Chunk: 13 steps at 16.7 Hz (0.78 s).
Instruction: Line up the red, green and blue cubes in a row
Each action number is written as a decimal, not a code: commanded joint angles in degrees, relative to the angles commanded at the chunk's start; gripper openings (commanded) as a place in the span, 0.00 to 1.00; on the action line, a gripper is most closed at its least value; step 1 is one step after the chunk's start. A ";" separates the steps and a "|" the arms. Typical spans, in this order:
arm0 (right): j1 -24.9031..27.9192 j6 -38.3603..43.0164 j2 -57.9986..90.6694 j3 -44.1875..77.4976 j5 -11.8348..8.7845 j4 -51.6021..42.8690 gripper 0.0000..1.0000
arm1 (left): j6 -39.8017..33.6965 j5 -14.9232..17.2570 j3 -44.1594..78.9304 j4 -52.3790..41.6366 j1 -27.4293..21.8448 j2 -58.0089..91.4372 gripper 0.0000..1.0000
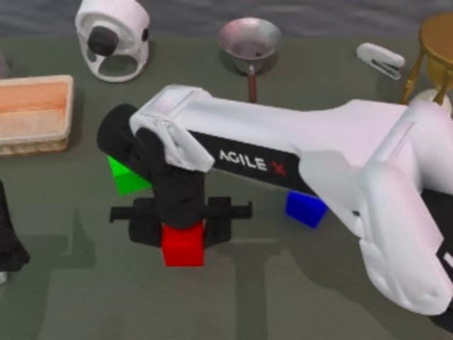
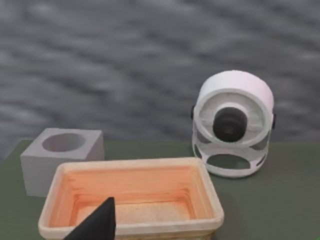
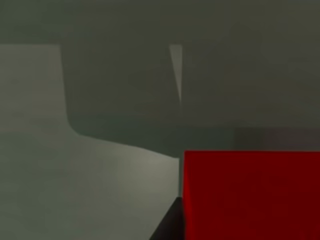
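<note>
Three cubes: the red cube [image 1: 182, 245] is sitting nearest the front, the green cube [image 1: 127, 176] is lying up and to its left, half hidden under the arm, and the blue cube [image 1: 305, 208] is lying to its right, partly under the white forearm.
Right pincer [image 1: 182, 221]: it is hanging straight over the red cube with its black fingers either side of the cube's top; whether they are already squeezing it or only standing beside it I cannot tell. In the right wrist view the red cube [image 3: 250, 195] is filling the near corner, with a dark finger [image 3: 167, 222] against its edge.
Left pincer [image 2: 97, 225]: only a black tip is showing in the left wrist view, above the orange tray [image 2: 131, 227]; the arm is parked at the table's left edge, and its opening cannot be told.
Step in hand, as I judge it: gripping or setting down the red cube to fit the row.
Doing it well: keeping the fingers square on two opposite faces, moving straight up or down, and aiming for the gap between green and blue so all three share one line.
Risk: the wrist is crowding the green cube, so any sideways slide is likely to nudge it.
</note>
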 joint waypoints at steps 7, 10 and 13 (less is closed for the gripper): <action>0.00 0.00 0.00 0.00 0.00 0.00 0.53 | 0.00 0.00 0.00 0.00 0.00 0.00 1.00; 0.00 0.00 0.00 0.00 0.00 0.00 0.75 | 0.00 0.00 0.00 0.00 0.00 0.00 1.00; 0.00 0.00 0.00 0.00 0.00 0.00 0.98 | 0.00 0.00 0.00 0.00 0.00 0.00 1.00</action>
